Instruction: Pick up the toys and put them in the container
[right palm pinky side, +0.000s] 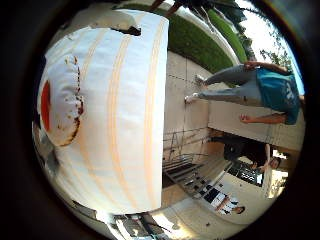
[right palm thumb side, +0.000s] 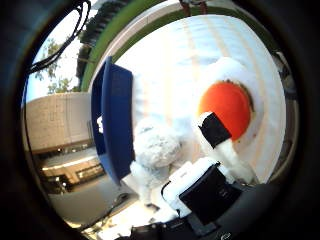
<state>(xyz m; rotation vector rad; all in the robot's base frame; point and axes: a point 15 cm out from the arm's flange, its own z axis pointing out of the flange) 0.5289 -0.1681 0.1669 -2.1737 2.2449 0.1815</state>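
In the thumb side palm view a round white plush toy with an orange centre (right palm thumb side: 228, 103) lies on the striped table cloth (right palm thumb side: 190, 55). A fluffy white toy (right palm thumb side: 155, 150) lies beside a dark blue container (right palm thumb side: 112, 118) that stands at the table's edge. My hand (right palm thumb side: 205, 185) is above the table, close to both toys. One straight black-tipped finger (right palm thumb side: 214, 130) reaches to the orange toy's rim. In the little finger side palm view the orange-centred toy (right palm pinky side: 58, 100) lies on the cloth, away from the palm.
The table cloth (right palm pinky side: 120, 110) is white with pale orange stripes and ends at a paved patio (right palm pinky side: 195, 120). Beyond it are a metal railing (right palm pinky side: 190, 165) and grass (right palm pinky side: 195, 40). A building (right palm thumb side: 60, 120) stands behind the container.
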